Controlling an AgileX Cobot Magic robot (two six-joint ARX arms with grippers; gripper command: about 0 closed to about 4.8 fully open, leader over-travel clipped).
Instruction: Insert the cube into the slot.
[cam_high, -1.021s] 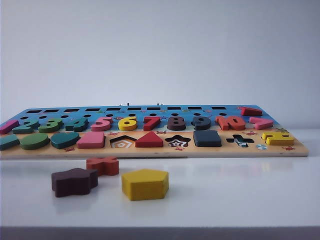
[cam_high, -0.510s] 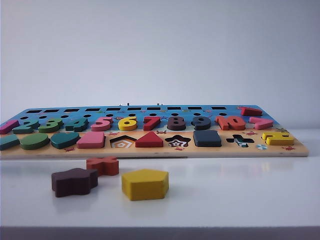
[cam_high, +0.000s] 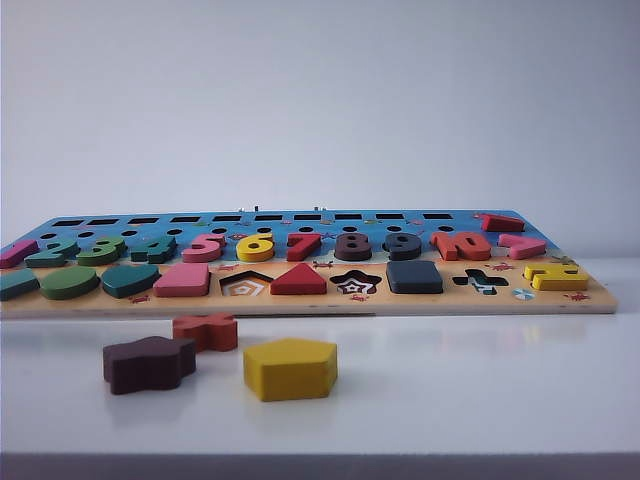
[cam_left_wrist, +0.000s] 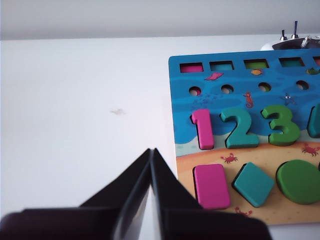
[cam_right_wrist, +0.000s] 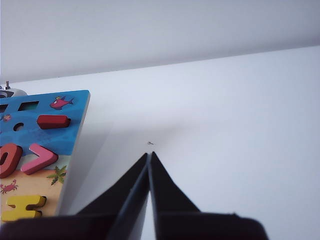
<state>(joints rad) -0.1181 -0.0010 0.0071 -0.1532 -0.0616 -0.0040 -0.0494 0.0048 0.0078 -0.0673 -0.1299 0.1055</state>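
Item: navy cube (cam_high: 414, 277) seated in puzzle board (cam_high: 300, 305); left gripper (cam_left_wrist: 151, 152) and right gripper (cam_right_wrist: 149, 156) pinched closed, empty, off board's ends—you should confirm flush seating.

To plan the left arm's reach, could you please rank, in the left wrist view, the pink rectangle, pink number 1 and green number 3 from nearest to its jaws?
From the shut left gripper:
1. Pink rectangle, board's near corner.
2. Pink number 1, behind it.
3. Green number 3, farther along the row.
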